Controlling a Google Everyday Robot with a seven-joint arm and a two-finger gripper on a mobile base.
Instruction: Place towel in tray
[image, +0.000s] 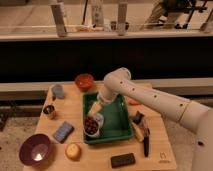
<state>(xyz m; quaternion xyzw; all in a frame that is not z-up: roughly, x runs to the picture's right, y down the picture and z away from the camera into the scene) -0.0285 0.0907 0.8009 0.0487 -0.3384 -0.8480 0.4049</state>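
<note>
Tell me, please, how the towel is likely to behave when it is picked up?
The towel, at the gripper over the tray, looks small and thin, so it is probably light. Being cloth, it would likely hang limp and crumple rather than roll.

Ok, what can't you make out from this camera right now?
The gripper, over the tray's left end: hidden by the wrist, camera view.
The towel: only a pale patch at the gripper; contact with the tray unclear.
The dark round item in the tray: too blurred to identify.
The arm: base cut off by the right edge.
</note>
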